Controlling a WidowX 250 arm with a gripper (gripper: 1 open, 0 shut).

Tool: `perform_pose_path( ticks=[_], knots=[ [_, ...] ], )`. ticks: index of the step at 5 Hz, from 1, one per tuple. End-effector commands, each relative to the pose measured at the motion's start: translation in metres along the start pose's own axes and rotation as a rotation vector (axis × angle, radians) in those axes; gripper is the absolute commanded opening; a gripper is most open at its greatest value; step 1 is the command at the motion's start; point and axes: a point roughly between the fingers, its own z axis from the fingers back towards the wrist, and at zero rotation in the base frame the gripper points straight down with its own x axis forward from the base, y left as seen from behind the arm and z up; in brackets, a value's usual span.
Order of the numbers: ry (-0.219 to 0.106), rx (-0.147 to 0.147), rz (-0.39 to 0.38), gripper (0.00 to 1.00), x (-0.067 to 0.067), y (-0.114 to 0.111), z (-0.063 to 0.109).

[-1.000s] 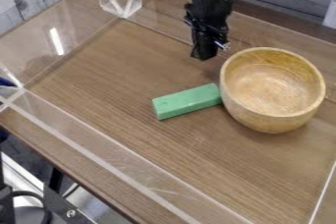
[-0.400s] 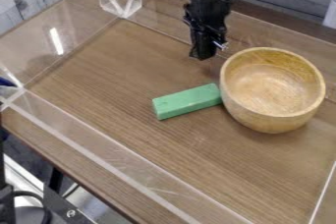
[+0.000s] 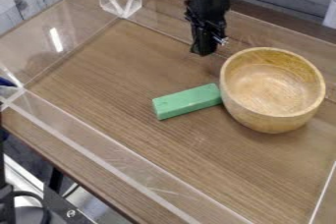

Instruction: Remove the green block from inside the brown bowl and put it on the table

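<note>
Placement looks done: the small flat solid-green rectangular block (image 3: 187, 101) lies flat on the brown wood-grain desk (image 3: 118, 81), just beside the round light tan wooden bowl (image 3: 272, 89) (whose hollow shows nothing inside). Its long axis runs slantwise, the far end pointing toward the bowl, the near end down-left. The black claw (image 3: 203, 46) hangs clenched and empty behind the bowl, tips down. I judge only retreat remains.

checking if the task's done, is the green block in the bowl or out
Out. The green block lies flat on the table, just left of the brown bowl, whose inside shows only bare wood.
</note>
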Motion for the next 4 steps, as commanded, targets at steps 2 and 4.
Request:
perform_pose_path(
  ticks=[2, 4],
  knots=[
    [-0.049, 0.025, -0.020, 0.00, 0.002, 0.017, 0.019],
    [-0.042, 0.035, -0.054, 1.00, -0.008, 0.034, 0.012]
  ],
)
